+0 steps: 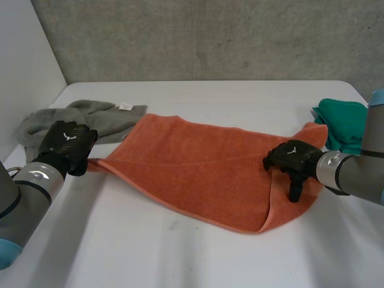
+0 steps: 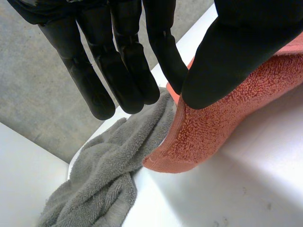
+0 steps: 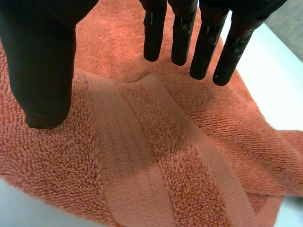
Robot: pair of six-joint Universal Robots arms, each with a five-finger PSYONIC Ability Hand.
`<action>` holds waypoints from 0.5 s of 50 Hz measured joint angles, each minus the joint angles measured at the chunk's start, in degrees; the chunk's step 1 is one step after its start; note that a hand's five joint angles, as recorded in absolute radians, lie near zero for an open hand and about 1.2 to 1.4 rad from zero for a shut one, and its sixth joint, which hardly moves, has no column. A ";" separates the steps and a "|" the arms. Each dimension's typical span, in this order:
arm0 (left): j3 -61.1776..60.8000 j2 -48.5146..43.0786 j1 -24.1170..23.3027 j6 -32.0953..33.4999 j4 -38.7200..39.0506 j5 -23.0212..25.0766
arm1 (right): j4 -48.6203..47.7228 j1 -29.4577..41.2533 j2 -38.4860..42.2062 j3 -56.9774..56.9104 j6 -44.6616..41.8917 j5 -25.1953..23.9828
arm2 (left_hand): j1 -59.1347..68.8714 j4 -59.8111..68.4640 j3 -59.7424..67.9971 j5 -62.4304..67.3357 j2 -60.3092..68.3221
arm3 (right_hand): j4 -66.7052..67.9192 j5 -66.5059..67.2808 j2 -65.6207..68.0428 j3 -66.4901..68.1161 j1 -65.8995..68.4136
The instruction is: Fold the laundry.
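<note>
An orange towel (image 1: 198, 162) lies spread across the middle of the white table (image 1: 180, 252). My left hand (image 1: 69, 143) is at the towel's left corner. In the left wrist view its thumb (image 2: 236, 52) pinches that corner of the orange towel (image 2: 208, 127) against a straight finger. My right hand (image 1: 294, 157) rests at the towel's right edge, where the cloth is doubled over. In the right wrist view its fingers (image 3: 206, 42) are straight and spread from the thumb, just over the orange towel's (image 3: 142, 156) woven band, holding nothing.
A crumpled grey towel (image 1: 84, 117) lies at the back left, just behind my left hand, and it reaches the orange corner in the left wrist view (image 2: 109, 175). A teal cloth (image 1: 343, 123) is piled at the table's right edge. A concrete wall runs behind.
</note>
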 measured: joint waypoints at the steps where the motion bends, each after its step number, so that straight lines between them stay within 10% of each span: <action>1: 0.00 -0.02 0.00 0.00 0.00 0.00 | -0.02 0.04 0.29 -0.13 -0.05 0.04 | 0.00 0.00 0.00 0.00 0.00 | 0.42 0.48 0.14 0.13 0.09; 13: -0.02 -0.75 0.36 0.04 -0.01 -0.08 | -0.11 -0.42 1.80 -0.03 -0.51 0.40 | 0.00 0.00 0.00 0.00 0.00 | 43.63 41.77 41.65 42.42 34.11; 25: -0.39 2.81 0.46 0.61 -4.27 -0.32 | 0.13 -1.70 -7.54 5.69 -0.53 0.31 | 0.00 0.00 0.00 0.00 0.00 | 45.32 43.49 42.21 43.70 35.01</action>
